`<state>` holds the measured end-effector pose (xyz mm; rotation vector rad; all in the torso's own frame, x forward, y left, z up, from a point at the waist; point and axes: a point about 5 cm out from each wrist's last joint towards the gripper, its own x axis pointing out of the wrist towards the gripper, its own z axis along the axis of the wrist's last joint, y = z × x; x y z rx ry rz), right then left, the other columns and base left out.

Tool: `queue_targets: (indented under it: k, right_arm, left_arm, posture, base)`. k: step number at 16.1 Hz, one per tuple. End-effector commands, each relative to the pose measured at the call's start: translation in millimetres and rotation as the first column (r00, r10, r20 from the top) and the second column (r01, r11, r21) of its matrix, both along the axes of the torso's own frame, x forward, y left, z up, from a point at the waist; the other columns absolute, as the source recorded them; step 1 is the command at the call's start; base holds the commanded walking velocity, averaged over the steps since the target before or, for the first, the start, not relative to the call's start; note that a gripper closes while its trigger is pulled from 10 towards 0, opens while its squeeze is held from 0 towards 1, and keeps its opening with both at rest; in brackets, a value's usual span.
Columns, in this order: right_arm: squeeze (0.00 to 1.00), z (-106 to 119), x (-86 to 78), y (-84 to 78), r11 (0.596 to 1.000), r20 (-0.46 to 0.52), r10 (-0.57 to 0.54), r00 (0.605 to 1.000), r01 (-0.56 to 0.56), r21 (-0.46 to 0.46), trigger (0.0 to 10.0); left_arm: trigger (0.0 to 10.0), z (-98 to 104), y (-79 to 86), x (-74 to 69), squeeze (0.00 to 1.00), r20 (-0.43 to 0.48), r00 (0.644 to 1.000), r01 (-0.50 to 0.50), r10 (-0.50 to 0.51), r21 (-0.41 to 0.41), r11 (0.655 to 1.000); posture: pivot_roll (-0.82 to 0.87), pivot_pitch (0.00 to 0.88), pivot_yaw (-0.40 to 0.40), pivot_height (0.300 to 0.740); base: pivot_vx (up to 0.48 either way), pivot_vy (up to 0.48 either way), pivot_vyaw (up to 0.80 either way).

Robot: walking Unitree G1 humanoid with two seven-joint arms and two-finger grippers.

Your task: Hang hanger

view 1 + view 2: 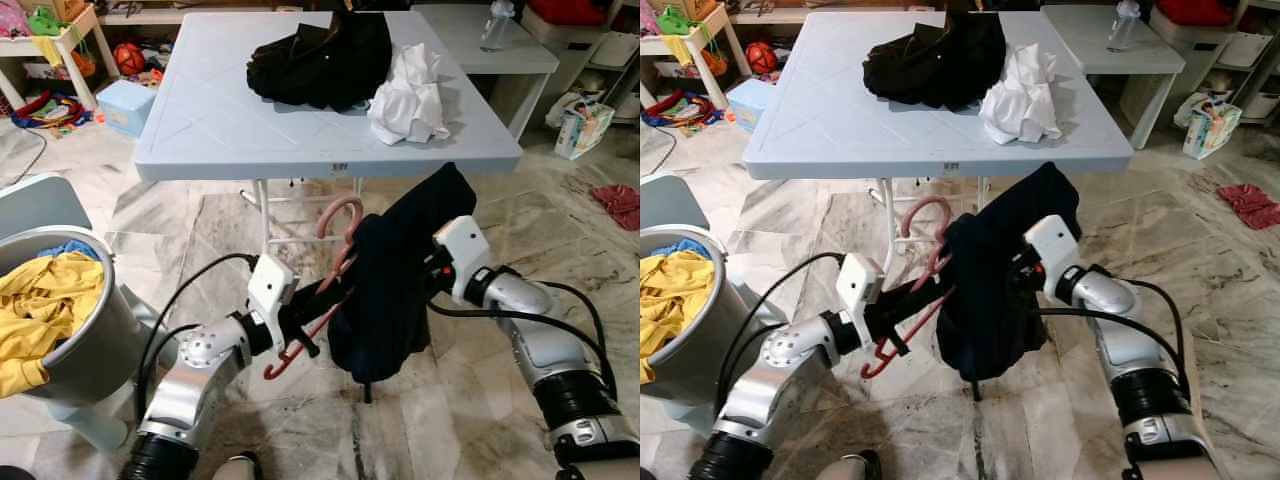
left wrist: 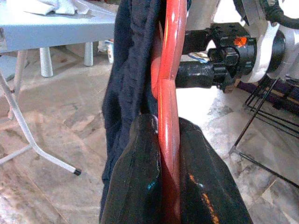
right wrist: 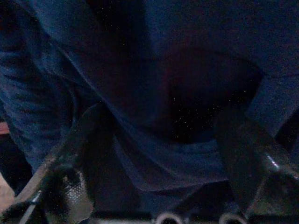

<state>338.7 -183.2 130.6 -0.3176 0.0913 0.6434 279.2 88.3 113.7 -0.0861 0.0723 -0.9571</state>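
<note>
Most of the pink plastic hanger [image 1: 338, 262] is buried under the dark navy garment [image 1: 395, 275] draped over it, so only the curved hook poking up toward the table edge and one lower arm with its little end hook are visible. The left gripper [image 2: 169, 186] has its two black fingers pinched tight on the hanger's bar; the wrist view shows the glossy plastic squeezed between the pads. The right gripper [image 1: 1025, 268] is shoved into the soft, wrinkly fabric, and I honestly can't tell if it's parted or closed, since its wrist view is very dark. Behind sits a pale blue plastic table [image 1: 210, 110] with a crumpled black garment [image 1: 320, 55] and a white cloth [image 1: 410, 95]. A grey basket [image 1: 85, 345] holds yellow clothes.
</note>
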Motion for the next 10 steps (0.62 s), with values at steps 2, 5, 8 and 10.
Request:
queue_targets:
  k: [2, 5, 8, 10]
  right_arm:
    - [0.00, 4.9, 0.6, -4.1, 1.000, 0.012, -0.026, 1.000, 0.026, 0.016, 0.0]
    - [0.00, 1.8, -0.2, 1.4, 0.999, 0.006, -0.024, 1.000, 0.024, 0.034, 0.0]
    - [0.00, 3.1, 2.1, 0.7, 0.992, -0.013, -0.057, 0.998, 0.058, 0.109, 0.0]
    - [0.00, 6.2, 4.7, -1.4, 0.987, -0.015, -0.078, 0.997, 0.080, 0.138, 0.0]
  left_arm:
    - [0.0, 14.6, -0.4, 0.4, 0.00, 0.049, 0.998, 0.031, -0.030, -0.027, 0.999]
    - [0.0, 15.8, 2.3, 1.4, 0.00, 0.048, 0.998, 0.030, -0.029, -0.020, 0.999]
    - [0.0, 15.8, 3.3, 0.7, 0.00, 0.043, 0.999, 0.031, -0.030, -0.017, 0.999]
    - [0.0, 15.0, 1.0, -1.3, 0.00, 0.039, 0.998, 0.041, -0.040, -0.019, 0.999]
  posture:
    - [0.00, 0.109, -0.039, 0.740]
    - [0.01, 0.109, -0.037, 0.740]
    - [0.01, 0.111, -0.037, 0.740]
    - [0.01, 0.111, -0.038, 0.740]
  base:
    - [0.000, 0.000, 0.00]
    - [0.000, 0.000, 0.00]
    - [0.000, 0.000, 0.00]
    - [0.000, 0.000, 0.00]
